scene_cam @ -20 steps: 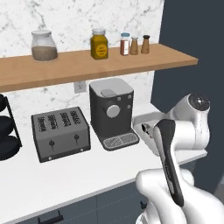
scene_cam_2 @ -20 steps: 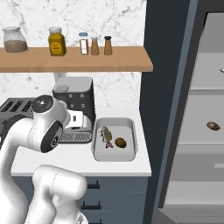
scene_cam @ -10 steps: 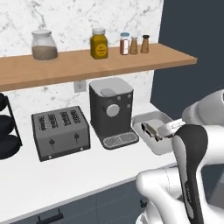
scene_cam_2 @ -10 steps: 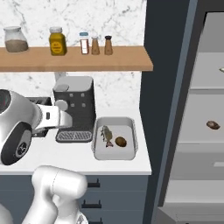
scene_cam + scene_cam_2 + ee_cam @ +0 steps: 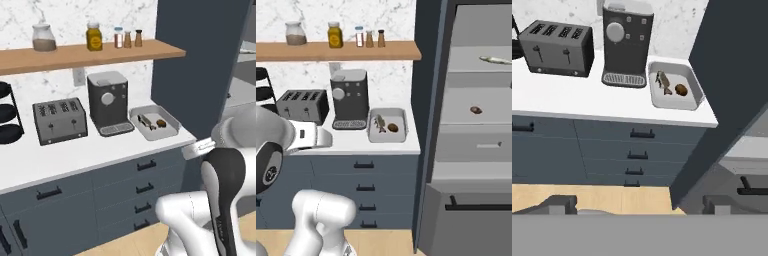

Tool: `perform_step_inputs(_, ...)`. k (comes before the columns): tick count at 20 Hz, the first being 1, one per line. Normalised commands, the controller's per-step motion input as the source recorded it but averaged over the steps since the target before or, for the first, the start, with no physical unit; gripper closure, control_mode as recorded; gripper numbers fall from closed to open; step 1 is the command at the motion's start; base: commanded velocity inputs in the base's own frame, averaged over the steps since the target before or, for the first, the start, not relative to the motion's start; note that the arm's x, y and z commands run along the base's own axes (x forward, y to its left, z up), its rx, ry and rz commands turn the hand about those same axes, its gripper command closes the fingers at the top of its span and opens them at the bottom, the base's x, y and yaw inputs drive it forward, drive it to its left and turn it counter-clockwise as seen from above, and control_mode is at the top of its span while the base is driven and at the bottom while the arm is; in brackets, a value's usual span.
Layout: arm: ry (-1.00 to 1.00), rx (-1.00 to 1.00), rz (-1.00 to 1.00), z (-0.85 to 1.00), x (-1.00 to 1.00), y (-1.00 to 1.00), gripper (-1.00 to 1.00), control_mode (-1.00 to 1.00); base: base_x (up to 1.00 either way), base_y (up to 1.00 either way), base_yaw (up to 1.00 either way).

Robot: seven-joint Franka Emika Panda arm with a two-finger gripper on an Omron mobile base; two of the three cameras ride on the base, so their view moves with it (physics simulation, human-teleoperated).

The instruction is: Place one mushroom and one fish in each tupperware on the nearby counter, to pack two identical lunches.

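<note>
The base is backing me away from the counter (image 5: 572, 97), so both base views are taking in far more than a moment ago: the slate-blue drawers (image 5: 639, 150) with their black bar handles, the wood floor, and, in the right base view, the open fridge (image 5: 476, 125). That is the cameras moving, not the things. The toaster (image 5: 558, 46), the coffee machine (image 5: 626, 40) and the tupperware (image 5: 674, 102) are sitting where they were. My arm, which was reaching over the worktop, is now drawn back and low, and my gripper (image 5: 641, 204) is looking at the counter from well off, with its jaws standing wide apart and holding nothing. The tupperware, a shallow pale-grey tray with rounded corners and a smooth plastic look, is resting on the flat off-white worktop just beside the coffee machine, near the counter's right end. A small mottled brown fish (image 5: 662, 81) and a round, glossy brown mushroom (image 5: 682, 89) are lying side by side inside it, so I am judging that lunch as packed. On the pale fridge shelves a slim silvery fish (image 5: 497, 60) is lying on the upper shelf and another small brown mushroom (image 5: 475, 109) on the one below. I am taking these as the makings of the second lunch, and the retreat as the start of fetching them. Where the second tupperware stands, I cannot tell.
</note>
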Motion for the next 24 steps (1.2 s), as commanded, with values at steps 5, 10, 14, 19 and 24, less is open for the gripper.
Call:
perform_step_inputs(5,0.00,0.00,0.00,0.00,0.00,0.00,-1.00,1.00,-0.53,-0.94,0.00)
perform_step_inputs(10,0.00,0.00,0.00,0.00,0.00,0.00,-1.00,1.00,-0.16,-1.00,0.00)
perform_step_inputs(14,0.00,0.00,0.00,0.00,0.00,0.00,-1.00,1.00,0.10,-0.95,0.03)
perform_step_inputs(19,0.00,0.00,0.00,0.00,0.00,0.00,-1.00,1.00,0.41,-0.72,0.06)
perform_step_inputs(24,0.00,0.00,0.00,0.00,0.00,0.00,-1.00,1.00,0.51,-0.38,0.07)
